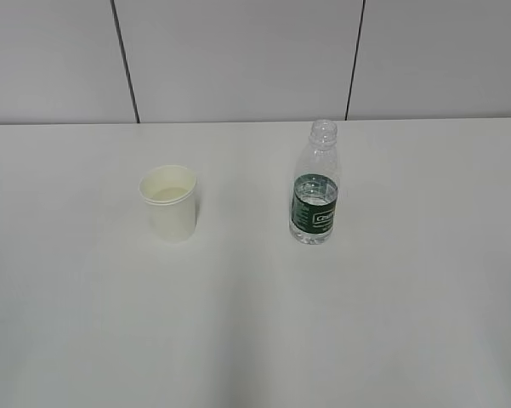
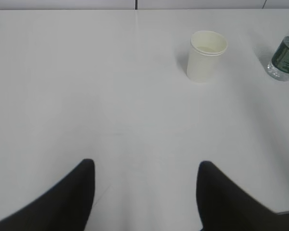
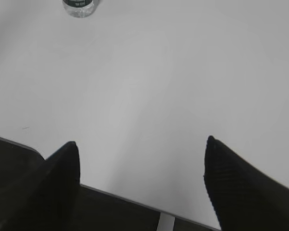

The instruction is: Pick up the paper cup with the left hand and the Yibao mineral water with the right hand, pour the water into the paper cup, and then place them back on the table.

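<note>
The cream paper cup (image 1: 170, 203) stands upright on the white table (image 1: 255, 323), left of centre. The Yibao mineral water bottle (image 1: 315, 185), capless with a green label, stands upright to its right, part full of clear water. Neither arm shows in the exterior view. In the left wrist view the cup (image 2: 206, 56) stands far ahead to the right and the bottle (image 2: 284, 60) is at the right edge. My left gripper (image 2: 146, 166) is open and empty, well short of the cup. My right gripper (image 3: 142, 147) is open and empty over the table's near edge; the bottle's base (image 3: 78, 6) is far ahead at the top left.
A grey panelled wall (image 1: 238, 59) runs behind the table. The table's front edge (image 3: 120, 197) shows in the right wrist view, with dark floor below it.
</note>
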You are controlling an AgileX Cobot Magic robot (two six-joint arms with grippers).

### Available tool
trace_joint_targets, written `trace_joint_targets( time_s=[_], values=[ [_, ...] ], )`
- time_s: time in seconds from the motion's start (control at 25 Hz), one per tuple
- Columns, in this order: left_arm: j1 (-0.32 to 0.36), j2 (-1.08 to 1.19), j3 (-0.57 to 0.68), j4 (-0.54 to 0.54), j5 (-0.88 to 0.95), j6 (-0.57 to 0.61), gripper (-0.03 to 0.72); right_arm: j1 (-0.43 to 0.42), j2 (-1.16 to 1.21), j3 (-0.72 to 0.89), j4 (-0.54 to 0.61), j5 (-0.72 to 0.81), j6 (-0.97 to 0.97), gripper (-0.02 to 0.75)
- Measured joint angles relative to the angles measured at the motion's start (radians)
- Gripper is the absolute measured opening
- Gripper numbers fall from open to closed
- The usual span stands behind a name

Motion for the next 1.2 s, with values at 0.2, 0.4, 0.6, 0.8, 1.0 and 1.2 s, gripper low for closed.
trace_joint_targets(
  time_s=[0.2, 0.4, 0.6, 0.8, 1.0, 1.2],
  values=[
    [0.0, 0.0, 0.0, 0.0, 0.0, 0.0, 0.458, 0.0, -0.049, 0.009, 0.021, -0.006, 0.0, 0.592],
    [0.0, 0.0, 0.0, -0.001, 0.0, 0.0, 0.458, 0.0, -0.048, 0.032, 0.08, -0.039, 0.0, 0.592],
    [0.0, 0.0, 0.0, -0.001, 0.0, 0.0, 0.458, 0.0, -0.048, 0.032, 0.08, -0.044, 0.01, 0.592],
    [0.0, 0.0, 0.0, -0.001, 0.0, 0.0, 0.458, 0.0, -0.048, 0.032, 0.048, -0.046, 0.065, 0.592],
    [0.0, 0.0, 0.0, -0.001, 0.0, 0.0, 0.457, -0.071, -0.048, 0.032, 0.026, -0.047, 0.091, 0.592],
    [0.0, 0.0, 0.0, -0.001, 0.0, 0.0, 0.457, -0.225, -0.048, 0.032, 0.048, -0.048, 0.052, 0.592]
  ],
)
